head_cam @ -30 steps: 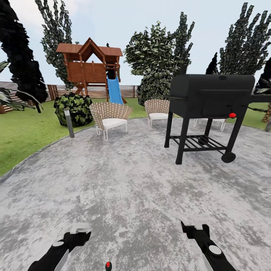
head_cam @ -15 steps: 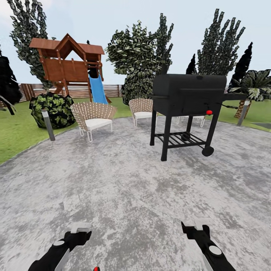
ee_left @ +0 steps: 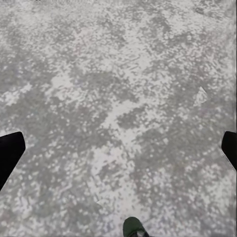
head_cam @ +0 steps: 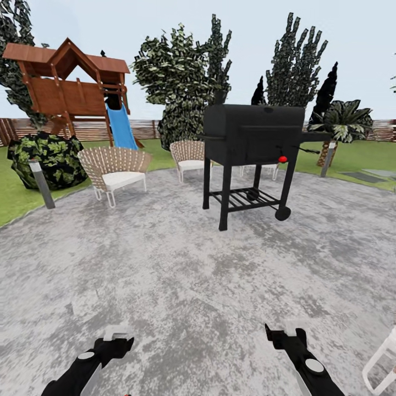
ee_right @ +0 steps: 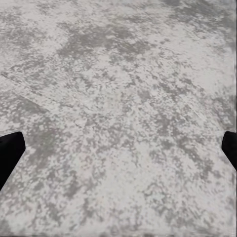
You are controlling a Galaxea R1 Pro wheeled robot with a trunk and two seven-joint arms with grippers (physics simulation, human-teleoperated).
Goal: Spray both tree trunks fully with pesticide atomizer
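Closest in, both arms hang low over the floor point(head_cam: 181, 286), grey mottled paving. The left gripper point(head_cam: 116, 334) and the right gripper point(head_cam: 286, 329) hover above it, well apart. In each wrist view the two fingers point(ee_left: 10, 153) sit at opposite edges of the picture with bare paving between them, so both pairs are spread wide and hold nothing; the right ones point(ee_right: 9, 150) look the same. A small dark green thing point(ee_left: 133, 228) peeks in at the edge of the left wrist view; I cannot tell what it is. A bit of white chair frame point(head_cam: 379, 357) shows low on the right.

Farther out stands a black barbecue grill point(head_cam: 250, 146) on wheels, with a red knob point(head_cam: 282, 159). Left of it are two wicker chairs point(head_cam: 114, 168) near the paving's curved edge, and a short grey post point(head_cam: 42, 184). Beyond lies the lawn point(head_cam: 16, 195), a leafy bush point(head_cam: 47, 157), a wooden playhouse point(head_cam: 69, 88) with a blue slide point(head_cam: 121, 129), a short palm point(head_cam: 341, 124), tall dark evergreens point(head_cam: 291, 66) and the slatted fence point(head_cam: 137, 129).
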